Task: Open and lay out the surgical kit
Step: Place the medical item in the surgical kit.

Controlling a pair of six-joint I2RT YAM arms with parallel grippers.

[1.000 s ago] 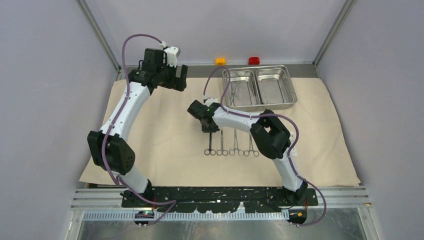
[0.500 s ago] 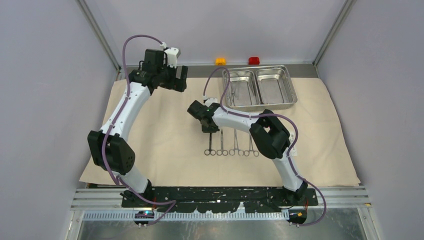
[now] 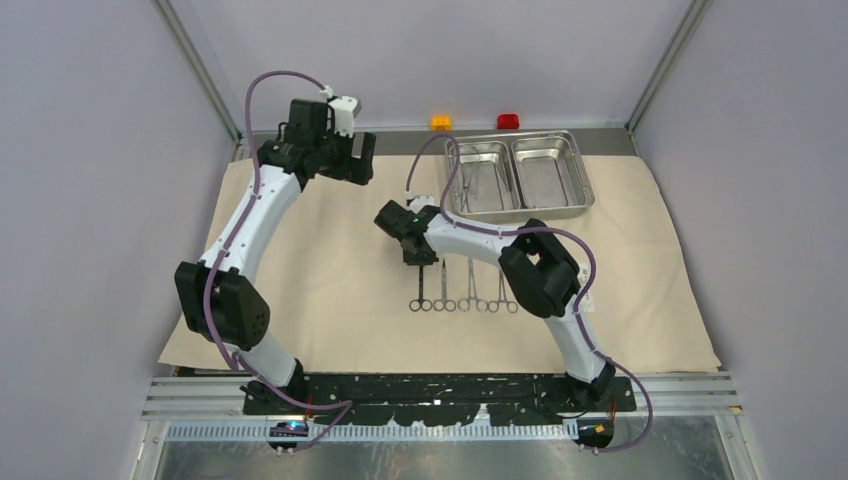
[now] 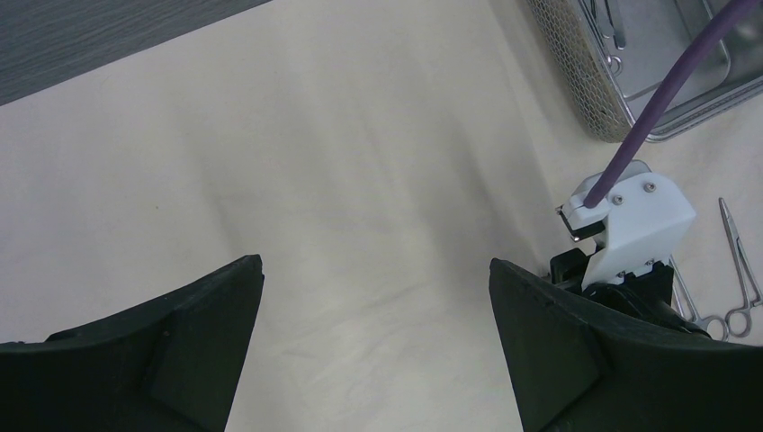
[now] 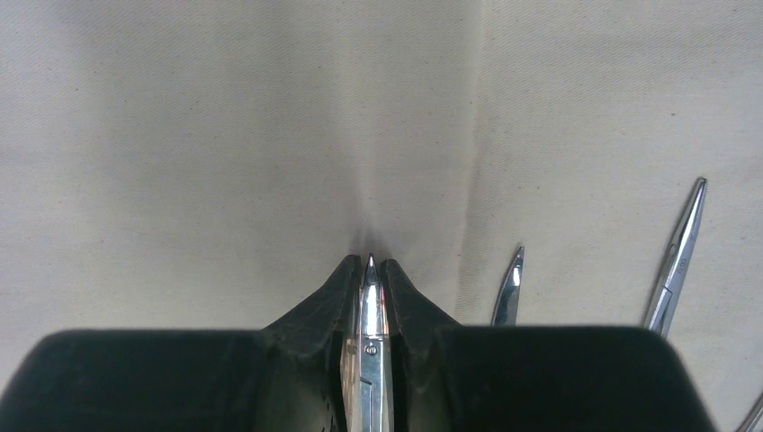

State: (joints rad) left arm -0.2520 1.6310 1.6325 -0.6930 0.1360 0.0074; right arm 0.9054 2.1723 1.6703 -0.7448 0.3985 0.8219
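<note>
Matt woven beige cloth (image 3: pixel 330 260), shiny steel clamps (image 5: pixel 372 315), glossy steel tray (image 3: pixel 548 175)

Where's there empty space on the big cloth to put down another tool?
Bare: the wide stretch of cloth between the left arm and the leftmost clamp, and the cloth's right side below the tray. Crowded: the row of clamps, where the right gripper grips the leftmost clamp.

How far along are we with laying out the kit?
Done: cloth spread, three clamps lined up on it. In hand: right end effector pinches a fourth clamp at the row's left end. To do: instruments lie in the tray; left end effector hangs open.
</note>
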